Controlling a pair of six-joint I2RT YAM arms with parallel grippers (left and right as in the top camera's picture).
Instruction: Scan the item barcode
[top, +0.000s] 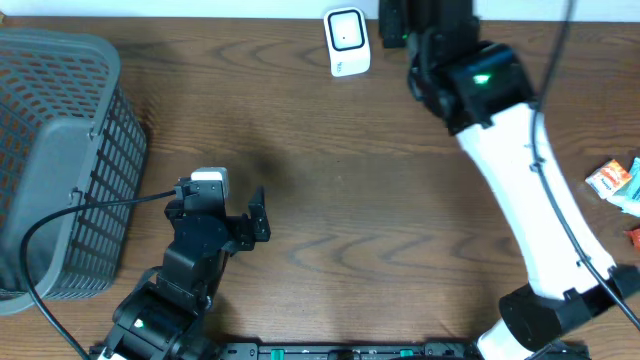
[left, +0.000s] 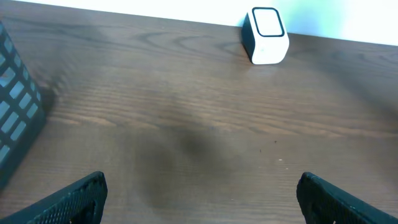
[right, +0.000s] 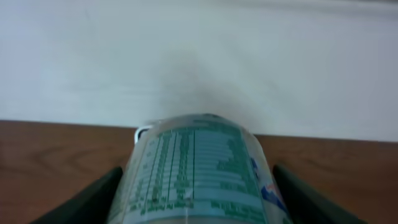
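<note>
Since the right gripper (right: 200, 205) is clamped on the pale cylindrical container with green label print (right: 196, 162) at 1 o'clock, near the white boxy scanner (top: 347, 42) at 12, pickup looks done and only the scan seems left, while the left gripper (left: 202, 202) sits wide open, empty, at 7.

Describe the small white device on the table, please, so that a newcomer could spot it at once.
Follow the wooden table to its far edge. There, beside the right arm, stands the white device. It alone is a small rounded white box with a dark-outlined window on its face.
</note>
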